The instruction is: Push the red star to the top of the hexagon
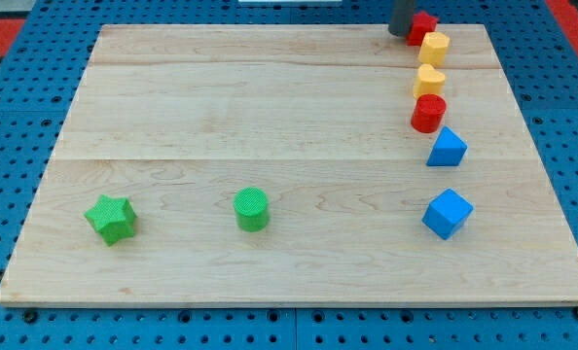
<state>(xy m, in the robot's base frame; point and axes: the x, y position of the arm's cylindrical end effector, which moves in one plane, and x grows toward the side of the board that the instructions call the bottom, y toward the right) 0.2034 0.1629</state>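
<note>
The red star [424,23] sits at the board's top right edge, partly hidden by my rod, so its shape is only partly visible. The yellow hexagon [434,46] lies just below and to the right of it, touching or nearly touching it. My tip [402,33] is at the view's top, right against the left side of the red star. Only the lower end of the dark rod shows.
Below the hexagon, a column runs down the right side: a yellow heart [429,80], a red cylinder [428,113], a blue triangular block [447,148] and a blue cube [448,213]. A green star [111,218] and a green cylinder [252,209] lie at the lower left. The wooden board [270,107] rests on a blue pegboard.
</note>
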